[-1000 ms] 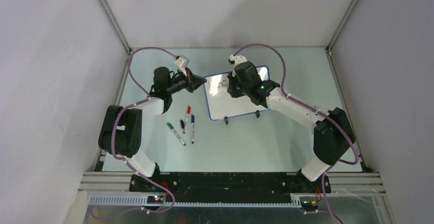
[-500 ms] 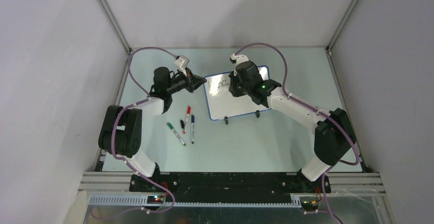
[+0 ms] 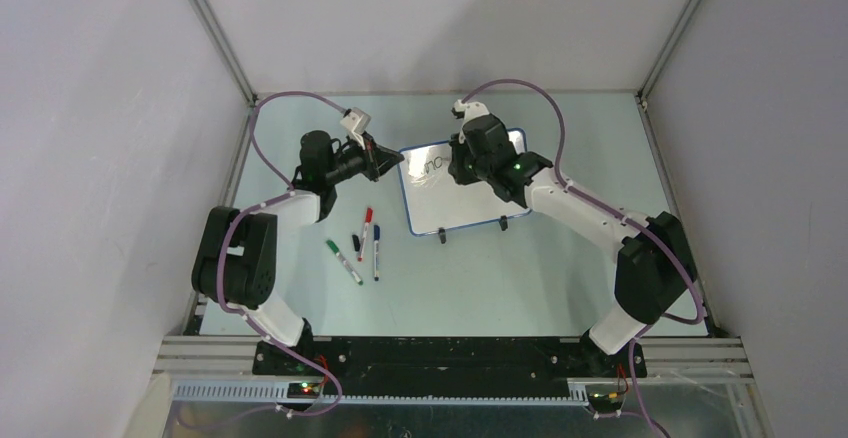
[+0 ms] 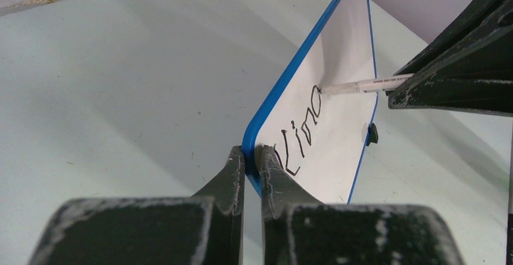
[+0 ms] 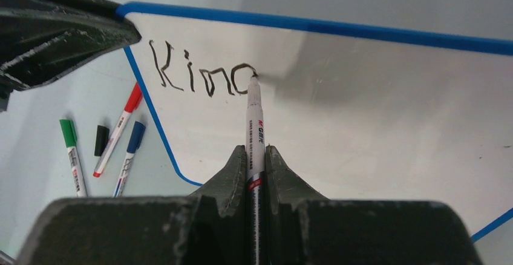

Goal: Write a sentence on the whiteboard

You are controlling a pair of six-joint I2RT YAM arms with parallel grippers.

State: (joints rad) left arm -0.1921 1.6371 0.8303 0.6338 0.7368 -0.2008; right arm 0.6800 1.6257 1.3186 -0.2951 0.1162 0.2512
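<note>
The whiteboard [image 3: 462,213], white with a thin blue rim, stands tilted on two small black feet at mid-table. My left gripper [image 4: 252,153] is shut on the blue rim at its upper left corner [image 3: 397,161]. My right gripper [image 5: 256,153] is shut on a white-barrelled black marker [image 5: 254,123], whose tip touches the board. Of the sentence [image 5: 199,77], only the black letters "Kin" and a round stroke show, near the board's top left. In the left wrist view the same writing [image 4: 302,132] and the marker [image 4: 363,85] appear from the side.
Left of the board, a green marker [image 3: 343,261], a red marker [image 3: 365,230], a blue marker [image 3: 376,251] and a black cap [image 3: 356,242] lie on the pale green table. Grey walls enclose the table on three sides.
My right gripper has shifted a little to the right along the board's top line with the marker, and more writing shows there. The left gripper and board have stayed put.
</note>
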